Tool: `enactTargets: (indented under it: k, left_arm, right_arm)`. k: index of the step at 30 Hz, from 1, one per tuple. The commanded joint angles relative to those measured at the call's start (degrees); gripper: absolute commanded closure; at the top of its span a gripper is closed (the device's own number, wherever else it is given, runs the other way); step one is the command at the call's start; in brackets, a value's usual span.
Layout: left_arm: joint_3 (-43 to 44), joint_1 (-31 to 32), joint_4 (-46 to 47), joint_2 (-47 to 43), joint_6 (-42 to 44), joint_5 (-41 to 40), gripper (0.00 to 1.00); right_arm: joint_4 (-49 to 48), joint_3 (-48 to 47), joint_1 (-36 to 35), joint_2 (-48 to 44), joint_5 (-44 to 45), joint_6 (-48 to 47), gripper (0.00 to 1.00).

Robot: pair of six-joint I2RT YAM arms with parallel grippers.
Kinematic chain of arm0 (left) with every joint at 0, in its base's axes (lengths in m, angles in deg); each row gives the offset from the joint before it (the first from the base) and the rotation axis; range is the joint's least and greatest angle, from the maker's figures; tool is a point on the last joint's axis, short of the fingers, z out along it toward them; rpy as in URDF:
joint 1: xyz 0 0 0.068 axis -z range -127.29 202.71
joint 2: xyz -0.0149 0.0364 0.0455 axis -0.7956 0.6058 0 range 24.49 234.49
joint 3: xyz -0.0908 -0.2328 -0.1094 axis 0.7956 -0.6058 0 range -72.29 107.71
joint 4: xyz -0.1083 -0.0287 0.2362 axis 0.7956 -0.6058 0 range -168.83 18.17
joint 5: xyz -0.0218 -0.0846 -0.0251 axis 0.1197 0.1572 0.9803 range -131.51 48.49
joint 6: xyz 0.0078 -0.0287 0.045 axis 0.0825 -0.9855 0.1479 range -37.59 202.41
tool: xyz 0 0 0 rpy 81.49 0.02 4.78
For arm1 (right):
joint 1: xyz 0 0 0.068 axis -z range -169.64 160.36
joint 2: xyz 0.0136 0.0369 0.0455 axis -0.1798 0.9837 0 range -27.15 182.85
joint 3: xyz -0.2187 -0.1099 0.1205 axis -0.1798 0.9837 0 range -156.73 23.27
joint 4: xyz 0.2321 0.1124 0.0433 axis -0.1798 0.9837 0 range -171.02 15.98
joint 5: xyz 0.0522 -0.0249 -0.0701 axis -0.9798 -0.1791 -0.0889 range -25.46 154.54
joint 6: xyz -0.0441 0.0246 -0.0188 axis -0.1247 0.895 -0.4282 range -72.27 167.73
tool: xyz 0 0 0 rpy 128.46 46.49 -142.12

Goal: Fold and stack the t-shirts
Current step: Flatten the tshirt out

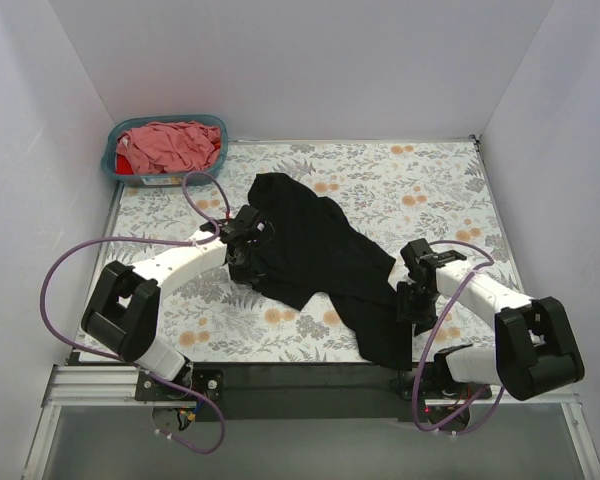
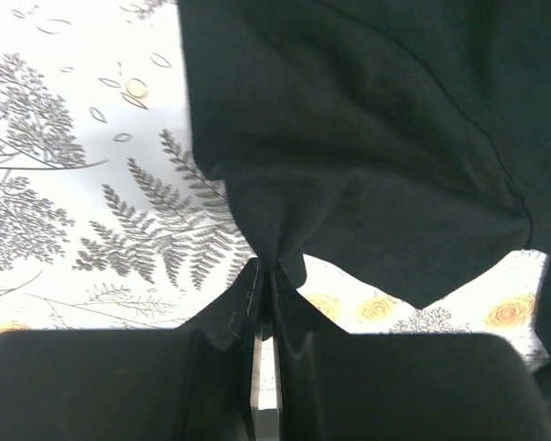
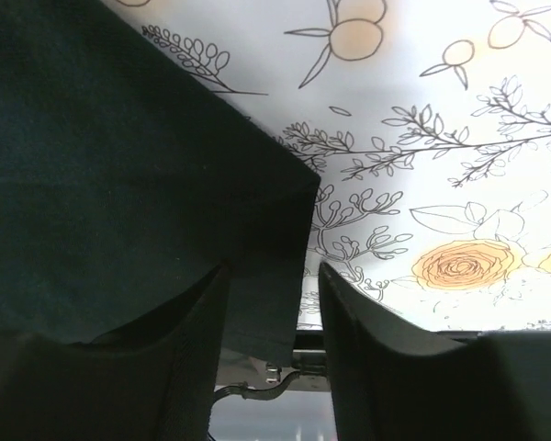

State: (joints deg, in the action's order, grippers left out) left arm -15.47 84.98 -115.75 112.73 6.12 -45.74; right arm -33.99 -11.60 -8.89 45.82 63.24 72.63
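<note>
1. Left claw (image 2: 266,276) — pressed together on a pinch of the black shirt (image 1: 320,250). The cloth gathers to a puckered point where it enters my jaws, and creases fan outward from there.
2. Right claw (image 3: 271,294) — jaws spread, set astride a corner at the shirt's near end. One finger stands over the cloth and the other over bare table (image 1: 430,180). Nothing is pinched here yet.
3. Position of the shirt: it lies rumpled on a slant across the middle of the table, from back-centre toward the near right, between my two arms. It is neither flat nor folded.
4. Step in hand, as I judge it: take a second hold so the shirt can be spread before folding.
   - I should seat the corner deep between the right pads and take the edge cleanly, not a loose bunch.
   - Then I should raise both claws evenly and draw them apart only until the cloth hangs smooth.
   - A shallow bite would likely slip.
5. Materials:
   - The shirt is thin, matt and limp. It drapes in soft folds, and a faint seam line crosses it.
   - The table cover is smooth with a slight sheen, printed with grey ferns and orange blossoms.
6. Pink and red shirts (image 1: 170,145) are heaped in a teal plastic basket (image 1: 112,160) at the far left corner, well apart from both claws.
</note>
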Motion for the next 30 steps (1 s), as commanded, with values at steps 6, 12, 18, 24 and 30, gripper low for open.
enactTargets:
  k: [6, 12, 18, 24, 30]
  left_arm:
    - [1.5, -5.3, 0.8, -2.6, 3.4, 0.6, 1.0]
    - [4.1, -14.3, 0.3, -1.8, 6.1, 1.4, 1.0]
    - [16.8, -23.1, -3.0, 1.7, 6.5, 3.4, 1.0]
    - [28.2, -25.4, -5.5, -4.2, 5.2, 0.3, 1.0]
    - [16.3, -25.4, -4.1, -19.8, 2.6, -2.5, 1.0]
  right_arm:
    - [-3.0, -2.3, -5.5, 8.0, 7.4, 4.1, 0.93]
    - [-1.7, -17.3, -0.6, 15.4, 26.4, -4.5, 0.99]
    - [1.5, -47.1, 4.8, 21.4, 41.4, -11.9, 0.99]
    - [1.5, -58.0, 4.9, 14.9, 40.5, -14.1, 0.99]
    - [2.7, -37.0, 5.0, -3.3, 21.4, -11.6, 0.99]
